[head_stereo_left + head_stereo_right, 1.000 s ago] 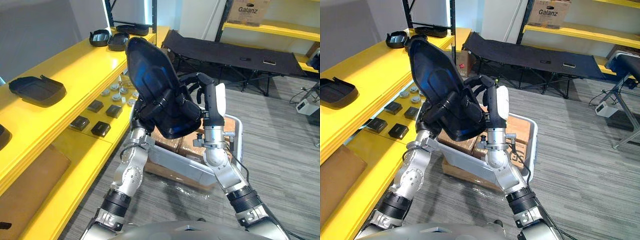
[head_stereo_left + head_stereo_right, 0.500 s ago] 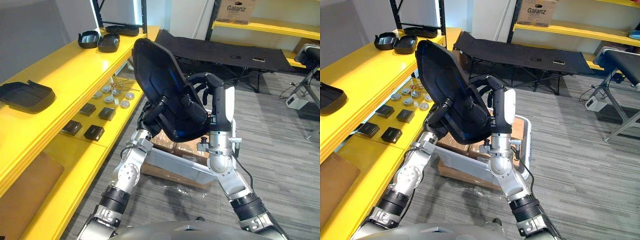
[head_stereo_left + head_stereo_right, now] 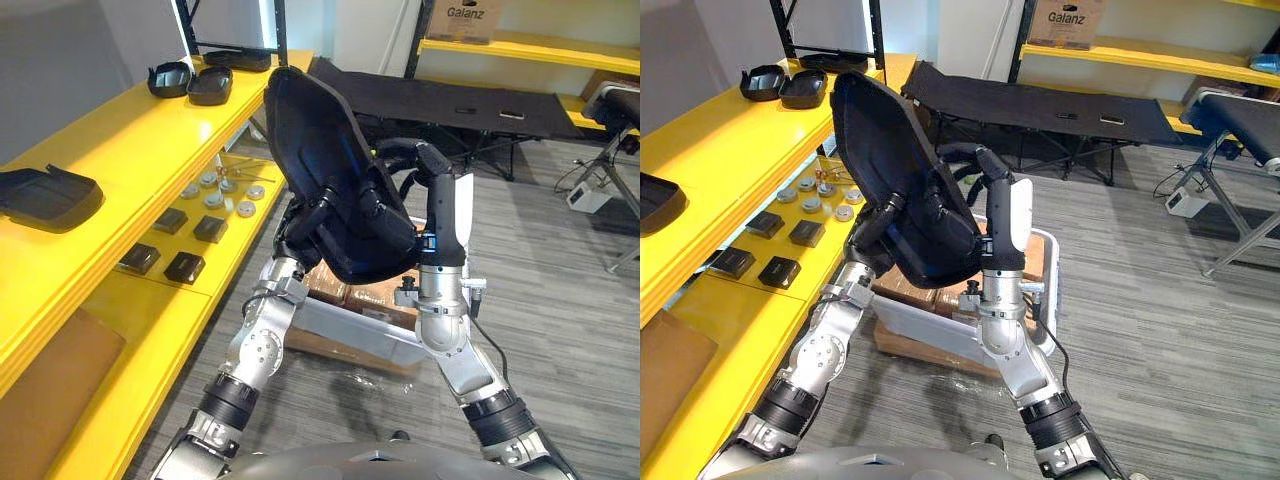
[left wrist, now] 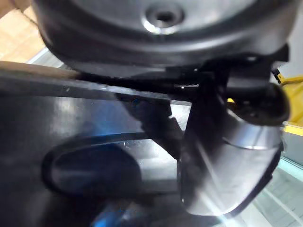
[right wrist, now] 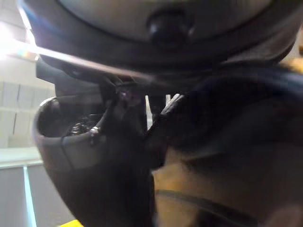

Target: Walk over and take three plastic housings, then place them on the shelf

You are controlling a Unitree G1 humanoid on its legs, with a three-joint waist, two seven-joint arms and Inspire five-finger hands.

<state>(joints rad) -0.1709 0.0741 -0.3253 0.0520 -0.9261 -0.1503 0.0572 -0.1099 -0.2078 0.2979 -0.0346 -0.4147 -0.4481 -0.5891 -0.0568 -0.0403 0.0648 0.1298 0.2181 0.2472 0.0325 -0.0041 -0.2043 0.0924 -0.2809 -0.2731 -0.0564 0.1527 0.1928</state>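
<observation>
**One plastic housing (image 3: 320, 140), large and black, stands tilted at frame centre between two hands.** The left hand (image 3: 312, 218) curls over its lower edge; the right hand (image 3: 440, 200) hooks round its right side. On the yellow shelf (image 3: 130, 150) at left we count three smaller housings (image 3: 170, 78) in the upper left of the frame. A single housing (image 3: 45, 193) lies at the left edge, and there are four dark blocks (image 3: 185, 267).

The whole view has shifted, so the yellow shelf (image 3: 120, 150) sits further left.

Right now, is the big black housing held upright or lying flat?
Upright, leaning: the housing stands on end, gripped low by left hand and right hand.
</observation>
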